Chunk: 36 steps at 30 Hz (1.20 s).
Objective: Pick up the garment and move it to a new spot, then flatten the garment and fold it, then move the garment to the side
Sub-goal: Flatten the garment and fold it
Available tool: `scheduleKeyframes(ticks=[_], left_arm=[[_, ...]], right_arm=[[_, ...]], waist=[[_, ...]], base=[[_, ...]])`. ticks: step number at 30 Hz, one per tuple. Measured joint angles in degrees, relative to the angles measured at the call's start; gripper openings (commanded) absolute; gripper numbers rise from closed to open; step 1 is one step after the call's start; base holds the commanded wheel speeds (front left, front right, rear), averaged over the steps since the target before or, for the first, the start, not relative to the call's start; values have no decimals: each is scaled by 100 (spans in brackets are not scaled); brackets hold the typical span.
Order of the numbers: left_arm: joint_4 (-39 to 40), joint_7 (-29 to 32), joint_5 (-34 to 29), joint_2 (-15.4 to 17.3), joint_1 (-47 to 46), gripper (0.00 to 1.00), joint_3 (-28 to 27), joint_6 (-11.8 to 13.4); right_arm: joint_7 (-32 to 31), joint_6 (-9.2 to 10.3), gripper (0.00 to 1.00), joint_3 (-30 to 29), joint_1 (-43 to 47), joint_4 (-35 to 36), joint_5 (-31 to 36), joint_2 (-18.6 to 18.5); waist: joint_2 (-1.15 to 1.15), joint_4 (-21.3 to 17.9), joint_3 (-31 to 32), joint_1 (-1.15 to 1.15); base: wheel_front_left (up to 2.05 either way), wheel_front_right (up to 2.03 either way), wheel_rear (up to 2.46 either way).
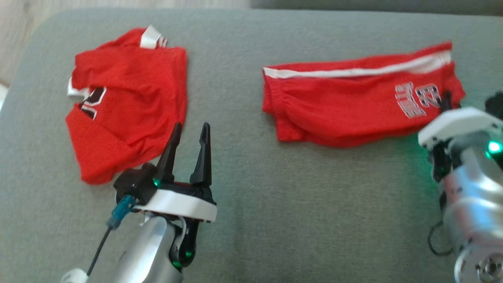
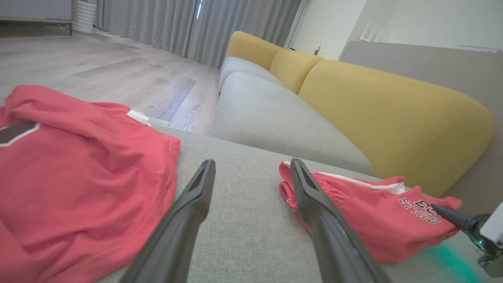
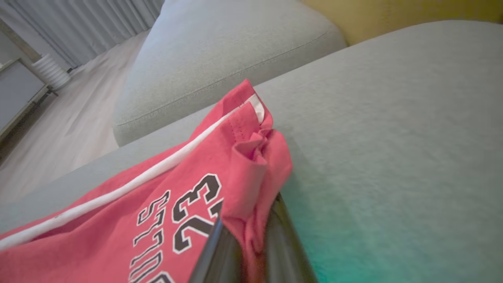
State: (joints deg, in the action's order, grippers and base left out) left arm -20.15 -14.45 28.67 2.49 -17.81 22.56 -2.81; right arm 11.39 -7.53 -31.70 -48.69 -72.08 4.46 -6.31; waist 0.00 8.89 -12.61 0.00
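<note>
The garment (image 1: 346,114) is a pair of red shorts with a white side stripe and a "BULLS 23" print, lying roughly flat on the right of the grey cushion (image 1: 314,204). My right gripper (image 1: 447,103) is shut on a bunched fold at its right edge; in the right wrist view the red cloth (image 3: 157,196) is pinched between the two dark fingers (image 3: 283,236). My left gripper (image 1: 191,125) stands open over bare cushion, with nothing between its fingers (image 2: 184,220). From the left wrist the shorts (image 2: 373,220) lie to the right.
A second red garment, a rumpled jersey (image 1: 125,102) with a dark number, lies on the cushion's left, just beside the left gripper. Behind are another grey seat (image 2: 275,118), yellow back cushions (image 2: 393,110) and wooden floor (image 2: 98,70) past the cushion's edge.
</note>
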Motion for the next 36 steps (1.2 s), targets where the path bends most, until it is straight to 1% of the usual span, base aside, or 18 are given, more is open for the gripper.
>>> scheduleKeyframes(ticks=[5, 9, 11, 15, 19, 23, 27, 31, 36], left_arm=[[-4, 0, -2, 1, 114, 100, -49, -26], [-3, 0, -20, 1, 188, 100, -54, -32], [-2, 0, -51, 1, 186, 100, -56, -74], [-20, 0, -105, 1, 186, 100, -63, -77], [-71, 0, -110, 1, 185, 100, -73, -82], [-135, 0, -136, 1, 186, 100, -109, -125], [-197, 0, -136, 1, 190, 100, -145, -126], [-236, 0, -135, 1, 202, 100, -144, -129], [-321, 0, -134, 1, 313, 100, -114, -127]], right_arm=[[93, 0, 0, -38, 529, 33, -208, -188], [141, 0, 0, -40, 853, 49, -330, -220], [179, 0, 0, -51, 896, 94, -416, -218], [194, 0, 0, -26, 888, 227, -538, -196], [242, 0, 0, 245, 872, 408, -649, -99], [280, 0, 0, 813, 836, 658, -889, 82], [281, 0, 0, 1555, 838, 964, -1290, 177], [282, 0, 0, 2437, 898, 1319, -1872, 207], [283, 0, 0, 3467, 1197, 1749, -2614, 222]], waist=[[0, -230, 282, -1], [0, -351, 397, -1], [0, -358, 386, -1], [0, -323, 341, 0], [0, -249, 344, 0], [0, -181, 425, 0], [0, -122, 546, 0], [0, -30, 656, 0], [0, 154, 766, 0]], base=[[0, 0, 0], [0, 0, 0], [0, 0, 0], [0, 0, 0], [0, 0, 0], [0, 0, 0], [0, 0, 0], [0, 0, 0], [0, 0, 0]])
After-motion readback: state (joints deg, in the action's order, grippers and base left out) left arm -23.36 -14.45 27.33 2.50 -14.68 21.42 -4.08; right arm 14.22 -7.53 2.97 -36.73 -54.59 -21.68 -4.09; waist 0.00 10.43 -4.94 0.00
